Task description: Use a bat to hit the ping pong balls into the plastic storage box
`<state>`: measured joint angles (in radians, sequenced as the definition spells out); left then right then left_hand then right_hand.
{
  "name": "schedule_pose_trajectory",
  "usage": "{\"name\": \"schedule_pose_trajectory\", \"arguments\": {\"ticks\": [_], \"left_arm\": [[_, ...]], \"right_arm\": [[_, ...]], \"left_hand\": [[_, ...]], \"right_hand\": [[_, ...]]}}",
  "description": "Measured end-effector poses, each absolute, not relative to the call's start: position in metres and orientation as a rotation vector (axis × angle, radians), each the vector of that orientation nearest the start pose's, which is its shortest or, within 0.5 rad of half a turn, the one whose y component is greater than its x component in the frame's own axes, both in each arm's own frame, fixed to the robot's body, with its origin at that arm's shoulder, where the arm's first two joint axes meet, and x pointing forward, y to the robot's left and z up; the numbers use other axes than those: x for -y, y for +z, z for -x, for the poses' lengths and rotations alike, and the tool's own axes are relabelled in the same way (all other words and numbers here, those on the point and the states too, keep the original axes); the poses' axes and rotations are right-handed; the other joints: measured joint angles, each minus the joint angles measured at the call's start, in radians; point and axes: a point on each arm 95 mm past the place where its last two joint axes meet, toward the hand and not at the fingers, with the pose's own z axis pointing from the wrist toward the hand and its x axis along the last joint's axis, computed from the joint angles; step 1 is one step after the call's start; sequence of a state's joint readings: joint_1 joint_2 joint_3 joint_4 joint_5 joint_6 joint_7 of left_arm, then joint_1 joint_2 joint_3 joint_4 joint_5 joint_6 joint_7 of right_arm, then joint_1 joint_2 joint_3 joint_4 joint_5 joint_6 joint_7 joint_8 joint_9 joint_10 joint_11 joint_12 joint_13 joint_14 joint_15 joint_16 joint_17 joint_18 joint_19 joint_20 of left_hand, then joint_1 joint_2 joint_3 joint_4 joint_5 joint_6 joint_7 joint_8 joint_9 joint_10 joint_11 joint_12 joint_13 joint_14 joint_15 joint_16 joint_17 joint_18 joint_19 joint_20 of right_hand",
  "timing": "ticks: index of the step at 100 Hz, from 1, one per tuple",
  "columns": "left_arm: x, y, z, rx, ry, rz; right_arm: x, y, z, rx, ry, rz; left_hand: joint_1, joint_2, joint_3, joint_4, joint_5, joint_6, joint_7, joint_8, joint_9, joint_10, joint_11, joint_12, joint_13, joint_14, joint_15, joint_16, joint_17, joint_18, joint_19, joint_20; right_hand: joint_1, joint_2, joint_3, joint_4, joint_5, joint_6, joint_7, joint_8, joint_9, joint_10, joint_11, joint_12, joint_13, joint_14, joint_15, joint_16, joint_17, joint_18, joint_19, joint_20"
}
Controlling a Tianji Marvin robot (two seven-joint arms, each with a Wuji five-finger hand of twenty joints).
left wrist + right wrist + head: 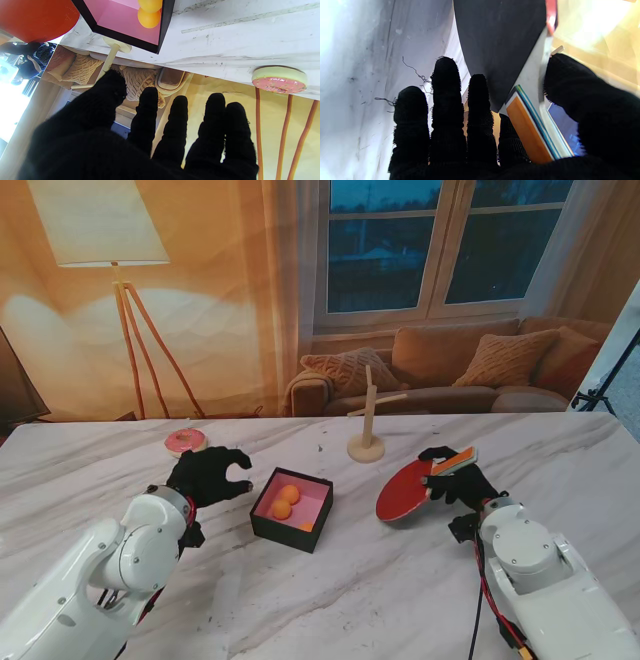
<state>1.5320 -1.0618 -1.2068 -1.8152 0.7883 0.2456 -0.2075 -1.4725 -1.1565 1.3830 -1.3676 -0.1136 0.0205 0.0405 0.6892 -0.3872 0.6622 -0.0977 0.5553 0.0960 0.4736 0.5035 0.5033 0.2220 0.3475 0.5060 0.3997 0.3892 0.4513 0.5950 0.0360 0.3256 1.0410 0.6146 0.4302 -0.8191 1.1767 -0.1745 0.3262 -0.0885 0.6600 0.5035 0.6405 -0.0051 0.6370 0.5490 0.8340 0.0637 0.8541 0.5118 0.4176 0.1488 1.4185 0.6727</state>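
A black storage box (291, 509) with a pink floor sits mid-table, holding three orange ping pong balls (286, 496); two balls (149, 18) show in the left wrist view inside the box (163, 27). My right hand (458, 478) is part open around the orange handle (528, 130) of a red-faced bat (403, 490). The bat's blade (500, 37) hangs just right of the box, tilted. Left of the box, my left hand (208, 474) hovers with its gloved fingers (175, 120) spread and nothing in them.
A pink-iced doughnut (186, 442) lies just beyond my left hand, and also appears as a doughnut (278, 80) in the left wrist view. A small wooden stand (367, 432) rises beyond the box. The table's far edge runs in front of a printed living-room backdrop.
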Motion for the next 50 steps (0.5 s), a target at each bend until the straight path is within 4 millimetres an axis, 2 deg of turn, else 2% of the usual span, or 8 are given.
{"name": "schedule_pose_trajectory", "arguments": {"ticks": [7, 37, 44, 50], "left_arm": [[0.014, -0.263, -0.405, -1.409, -1.471, 1.481], [0.013, -0.265, -0.402, -1.400, -1.453, 1.496], [0.013, -0.266, -0.402, -1.396, -1.450, 1.497], [0.012, -0.266, -0.401, -1.394, -1.447, 1.499]], "right_arm": [[0.087, -0.346, -0.443, 0.848, -2.141, 2.530], [0.101, -0.341, -0.443, 0.827, -2.204, 2.557], [0.104, -0.340, -0.443, 0.801, -2.226, 2.572], [0.107, -0.339, -0.443, 0.769, -2.244, 2.593]], "left_hand": [[0.000, 0.000, 0.000, 0.000, 0.000, 0.000, 0.000, 0.000, 0.000, 0.000, 0.000, 0.000, 0.000, 0.000, 0.000, 0.000, 0.000, 0.000, 0.000, 0.000], [0.000, 0.000, 0.000, 0.000, 0.000, 0.000, 0.000, 0.000, 0.000, 0.000, 0.000, 0.000, 0.000, 0.000, 0.001, 0.001, 0.000, 0.000, 0.000, 0.001], [0.000, 0.000, 0.000, 0.000, 0.000, 0.000, 0.000, 0.000, 0.000, 0.000, 0.000, 0.000, 0.000, 0.000, 0.002, 0.001, 0.000, 0.000, 0.000, 0.001], [0.000, 0.000, 0.000, 0.000, 0.000, 0.000, 0.000, 0.000, 0.000, 0.009, 0.000, 0.000, 0.000, 0.000, 0.006, 0.001, 0.000, 0.000, 0.000, 0.001]], "right_hand": [[-0.012, -0.011, 0.000, 0.004, -0.036, -0.002, -0.025, -0.008, -0.021, -0.004, -0.001, -0.005, 0.000, 0.000, -0.003, 0.000, -0.004, 0.001, -0.002, 0.003], [-0.012, -0.011, 0.000, 0.004, -0.047, -0.012, -0.024, -0.011, -0.021, -0.002, -0.001, -0.005, 0.000, 0.000, -0.013, 0.010, -0.010, 0.010, -0.011, 0.016], [-0.012, -0.011, 0.000, 0.004, -0.047, -0.009, -0.024, -0.011, -0.020, 0.015, 0.004, -0.005, 0.000, 0.000, -0.013, 0.012, -0.010, 0.011, -0.011, 0.022], [-0.027, -0.011, 0.000, 0.005, -0.045, 0.020, -0.024, -0.011, -0.015, 0.042, 0.011, -0.005, 0.001, 0.000, -0.013, 0.015, 0.013, 0.012, -0.011, 0.026]]}}
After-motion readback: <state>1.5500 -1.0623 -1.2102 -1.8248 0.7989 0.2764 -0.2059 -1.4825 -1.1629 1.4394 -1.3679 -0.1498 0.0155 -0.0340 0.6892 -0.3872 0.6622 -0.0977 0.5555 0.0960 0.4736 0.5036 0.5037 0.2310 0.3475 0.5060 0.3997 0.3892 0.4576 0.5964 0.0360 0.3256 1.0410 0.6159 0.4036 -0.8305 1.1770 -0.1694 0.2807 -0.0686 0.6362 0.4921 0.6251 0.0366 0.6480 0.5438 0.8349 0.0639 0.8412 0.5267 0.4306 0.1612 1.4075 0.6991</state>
